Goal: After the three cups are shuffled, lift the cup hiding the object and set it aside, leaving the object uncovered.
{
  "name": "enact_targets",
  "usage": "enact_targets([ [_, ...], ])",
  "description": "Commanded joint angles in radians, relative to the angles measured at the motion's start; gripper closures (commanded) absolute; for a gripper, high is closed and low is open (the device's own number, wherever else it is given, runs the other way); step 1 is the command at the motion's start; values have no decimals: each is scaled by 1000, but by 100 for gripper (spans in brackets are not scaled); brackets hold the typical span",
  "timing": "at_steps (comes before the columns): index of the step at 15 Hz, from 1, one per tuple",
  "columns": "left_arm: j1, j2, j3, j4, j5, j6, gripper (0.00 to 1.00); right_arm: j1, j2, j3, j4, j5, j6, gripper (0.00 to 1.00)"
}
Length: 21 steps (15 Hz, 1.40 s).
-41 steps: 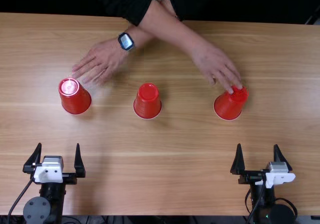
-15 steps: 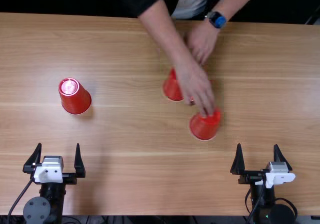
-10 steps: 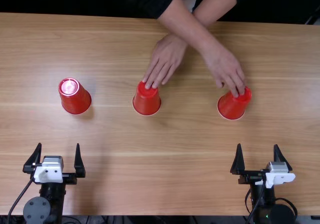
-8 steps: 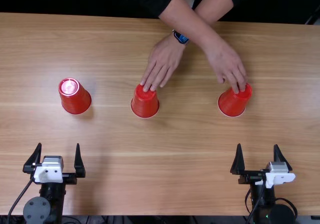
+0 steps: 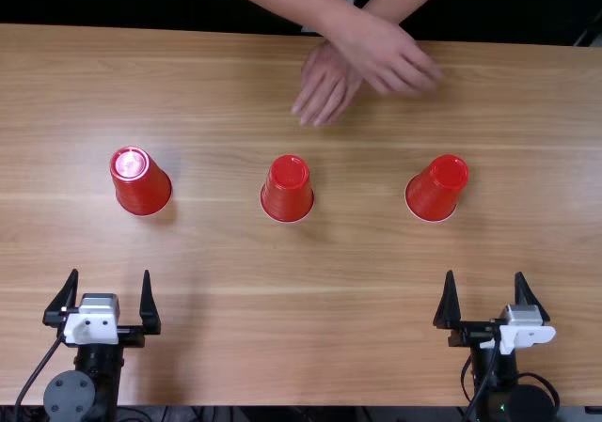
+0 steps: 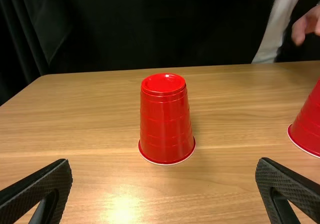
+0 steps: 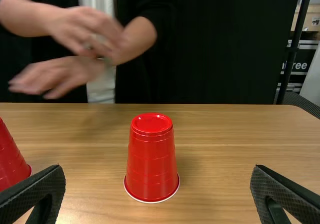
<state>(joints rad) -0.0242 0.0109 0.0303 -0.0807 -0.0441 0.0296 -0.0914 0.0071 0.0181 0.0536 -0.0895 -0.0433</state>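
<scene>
- Your left tool (image 5: 109,281) and right tool (image 5: 483,279) sit wide open and empty over the desk (image 5: 301,347), free to go for any cup.
- The left cup (image 5: 139,181) stands mouth-down ahead of the left tool, the right cup (image 5: 435,189) ahead of the right tool, and the middle cup (image 5: 287,189) between them.
- The person's hands (image 5: 362,65) hover beyond the cups, touching none. You cannot tell which cup hides the object.

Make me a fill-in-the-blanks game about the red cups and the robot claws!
The left cup, middle cup and right cup are all coloured ___.
Each one stands ___ down on the table.
The person's hands touch ___ of them.
The left gripper and right gripper both have their fingers ___.
Missing words: red; upside; none; open.
</scene>
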Motion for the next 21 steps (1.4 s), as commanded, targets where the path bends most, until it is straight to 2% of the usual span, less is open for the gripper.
enact_targets([
  [1,10,-11,-30,2,9,9,0,9,-7,-4,6,-1,5,0],
  [8,10,-11,-30,2,9,9,0,9,-7,-4,6,-1,5,0],
  [9,10,-11,-30,2,9,9,0,9,-7,-4,6,-10,-1,0],
  [11,10,-11,-30,2,9,13,0,10,-7,-7,6,-8,-1,0],
  [13,9,-11,-30,11,9,16,0,9,-7,-6,21,3,-5,0],
  [14,7,-11,-30,14,16,18,0,1,-7,5,15,5,-5,0],
  [15,0,-11,-30,13,39,18,0,-8,-7,29,8,5,-6,0],
  [16,0,-11,-30,3,75,20,0,-33,-7,82,-7,3,-5,0],
  [17,1,-11,0,-8,94,18,0,-48,-7,120,-33,3,-1,0],
  [18,10,-11,65,-26,96,18,0,-56,-7,158,-73,3,3,0],
  [19,12,-11,137,-83,86,16,0,-59,-7,206,-104,3,1,0],
  [21,13,86,275,-194,79,13,0,-62,34,302,-161,3,-1,0],
])
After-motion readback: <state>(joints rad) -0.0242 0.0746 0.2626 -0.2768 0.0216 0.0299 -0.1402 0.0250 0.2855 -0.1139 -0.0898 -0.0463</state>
